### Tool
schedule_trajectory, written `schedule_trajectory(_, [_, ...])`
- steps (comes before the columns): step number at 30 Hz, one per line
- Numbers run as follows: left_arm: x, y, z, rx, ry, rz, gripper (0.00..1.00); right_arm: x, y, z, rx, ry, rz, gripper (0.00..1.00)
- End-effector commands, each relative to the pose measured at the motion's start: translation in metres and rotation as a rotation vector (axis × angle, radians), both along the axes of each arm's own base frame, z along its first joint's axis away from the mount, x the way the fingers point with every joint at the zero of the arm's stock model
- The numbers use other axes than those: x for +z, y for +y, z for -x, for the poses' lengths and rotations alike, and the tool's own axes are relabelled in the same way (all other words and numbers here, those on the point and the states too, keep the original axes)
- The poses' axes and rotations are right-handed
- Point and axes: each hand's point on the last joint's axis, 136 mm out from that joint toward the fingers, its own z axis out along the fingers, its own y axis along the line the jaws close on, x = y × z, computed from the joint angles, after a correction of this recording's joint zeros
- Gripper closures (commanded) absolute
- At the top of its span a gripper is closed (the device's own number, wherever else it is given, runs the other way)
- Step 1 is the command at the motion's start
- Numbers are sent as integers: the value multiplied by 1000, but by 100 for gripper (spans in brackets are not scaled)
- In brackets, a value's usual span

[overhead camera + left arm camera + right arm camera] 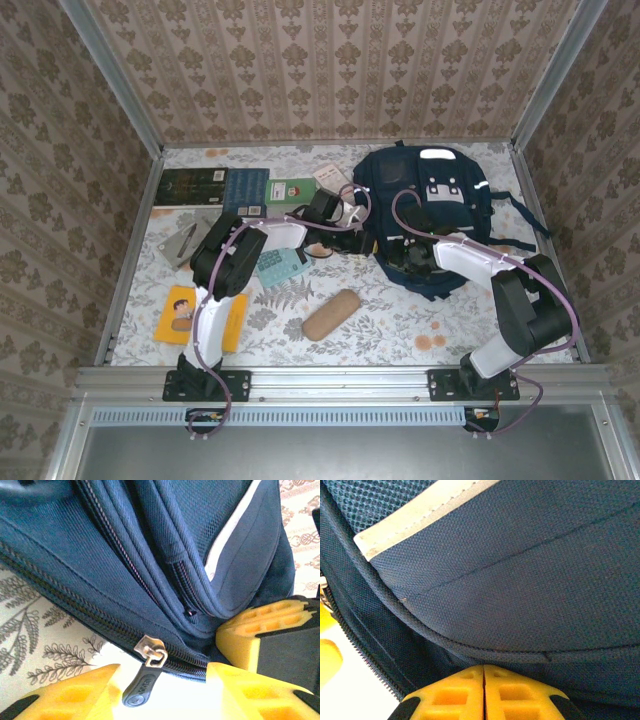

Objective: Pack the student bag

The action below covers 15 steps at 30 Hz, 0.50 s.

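Left end effector (162, 671) astride zipper pull (144, 684)

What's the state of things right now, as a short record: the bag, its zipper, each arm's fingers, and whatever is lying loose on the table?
Backpack: navy, lying at the far right of the table
Zipper pull: dangling between the left fingers
Left fingers: open, one on each side of the pull, not closed on it
Right fingers: shut, tips against a seam of the backpack
Loose on table: tan pencil case, yellow book, dark books along the far edge
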Motion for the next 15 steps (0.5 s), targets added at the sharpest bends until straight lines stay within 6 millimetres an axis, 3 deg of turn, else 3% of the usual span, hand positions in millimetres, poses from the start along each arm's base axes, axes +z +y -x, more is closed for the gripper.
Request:
schedule_trajectory(1, [11, 2, 12, -49, -1, 30, 53, -13, 0, 19, 3, 91, 20, 92])
schedule_trajectory(7, [7, 3, 12, -46, 13, 32, 69, -12, 1, 20, 1, 92, 18, 92])
schedule_trajectory(15, [10, 9, 8, -32, 6, 31, 78, -12, 2, 21, 1, 89, 20, 92])
